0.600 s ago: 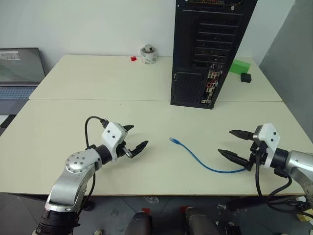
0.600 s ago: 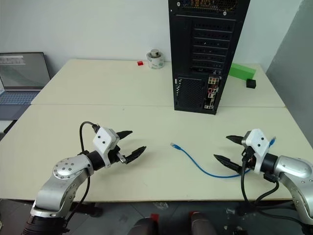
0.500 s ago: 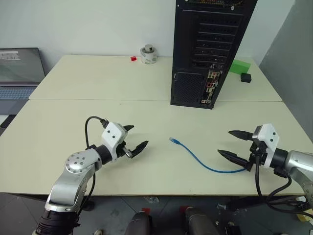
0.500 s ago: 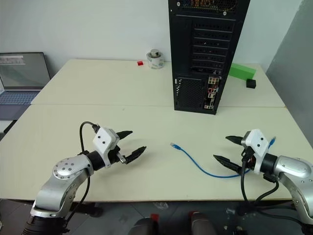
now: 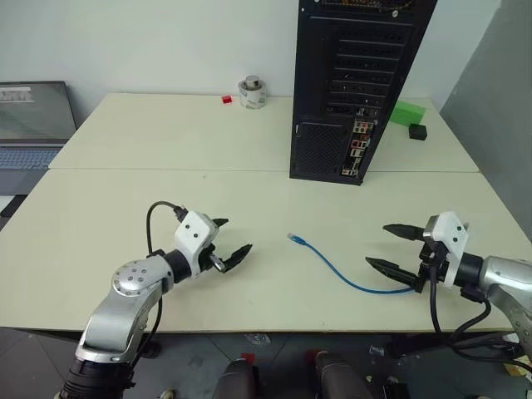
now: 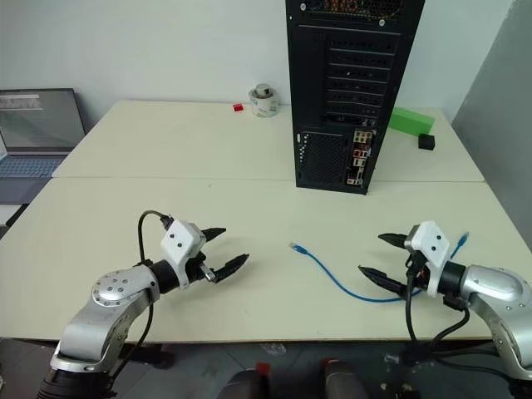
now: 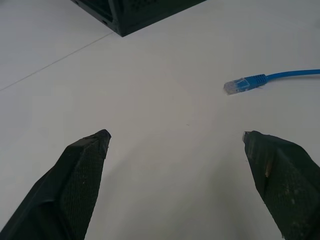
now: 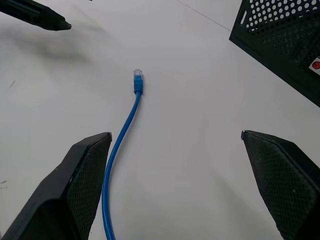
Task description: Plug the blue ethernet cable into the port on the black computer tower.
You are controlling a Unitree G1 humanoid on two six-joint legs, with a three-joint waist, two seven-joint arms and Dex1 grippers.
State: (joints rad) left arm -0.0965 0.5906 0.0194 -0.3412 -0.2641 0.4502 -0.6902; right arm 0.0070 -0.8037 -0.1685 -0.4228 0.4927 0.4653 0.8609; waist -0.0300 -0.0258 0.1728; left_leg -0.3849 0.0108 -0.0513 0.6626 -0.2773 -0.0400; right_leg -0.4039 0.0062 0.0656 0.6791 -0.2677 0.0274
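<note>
Blue ethernet cable [image 5: 349,275] lies flat, plug toward the left gripper [image 5: 227,241].

Head stereo pair sits up high, looking forward and down across the whole table [image 5: 249,183], tower [image 5: 353,83] at the back. Both eyes show the same scene, slightly offset sideways. Each wrist cam is low and close to the tabletop, looking out between its own fingers. Both wrist views share the cable [image 8: 131,112] plug end and a tower corner.
</note>
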